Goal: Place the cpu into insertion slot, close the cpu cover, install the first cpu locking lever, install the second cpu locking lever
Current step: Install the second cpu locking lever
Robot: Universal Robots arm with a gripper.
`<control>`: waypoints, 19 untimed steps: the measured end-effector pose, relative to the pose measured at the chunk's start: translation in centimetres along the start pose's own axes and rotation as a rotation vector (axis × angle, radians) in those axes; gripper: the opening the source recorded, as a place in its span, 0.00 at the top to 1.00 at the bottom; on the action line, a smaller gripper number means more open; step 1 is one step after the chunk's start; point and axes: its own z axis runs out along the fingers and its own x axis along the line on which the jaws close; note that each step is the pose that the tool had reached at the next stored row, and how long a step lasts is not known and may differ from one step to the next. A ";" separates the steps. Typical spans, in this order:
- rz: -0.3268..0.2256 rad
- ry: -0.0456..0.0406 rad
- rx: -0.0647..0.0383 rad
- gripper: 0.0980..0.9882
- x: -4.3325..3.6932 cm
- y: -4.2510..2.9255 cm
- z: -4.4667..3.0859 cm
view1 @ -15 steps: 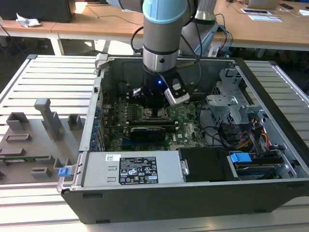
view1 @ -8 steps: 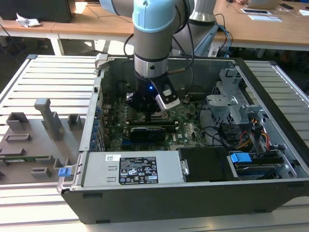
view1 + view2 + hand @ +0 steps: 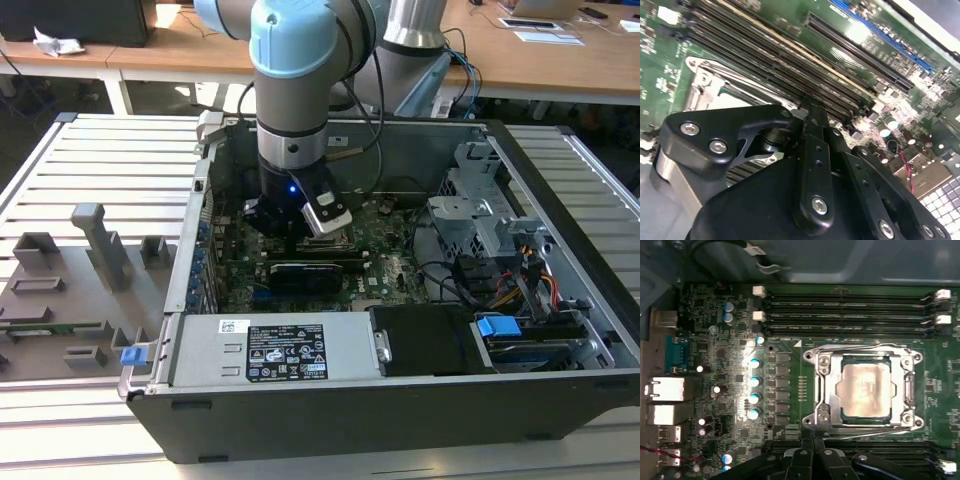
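Note:
In the first wrist view the cpu [image 3: 865, 387], silver-grey with a thin green rim, lies flat in the insertion slot [image 3: 839, 390]. The silver cpu cover [image 3: 901, 385] is down over it, framing the chip through its window. A thin wire lever [image 3: 865, 346] lies flat along one side of the frame and another lever [image 3: 865, 428] lies along the opposite side. My gripper [image 3: 813, 441] hovers just off that second lever's side, its black fingers pressed together and holding nothing. In the second wrist view the gripper [image 3: 810, 106] points at the memory slots beside the cover [image 3: 705, 87]. The exterior view has the gripper [image 3: 298, 240] low inside the open case.
Long black memory slots [image 3: 850, 310] run beside the socket, and more slots lie under the gripper. Capacitors [image 3: 754, 380] and rear ports [image 3: 665, 395] stand further off. The case walls [image 3: 190, 250], power supply [image 3: 285, 350] and drive cage [image 3: 480, 220] hem in the arm. A grey fixture board [image 3: 70, 290] lies at the exterior view's left.

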 end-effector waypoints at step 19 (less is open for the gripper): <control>-0.062 0.0069 -0.024 0.99 -0.16 0.77 0.12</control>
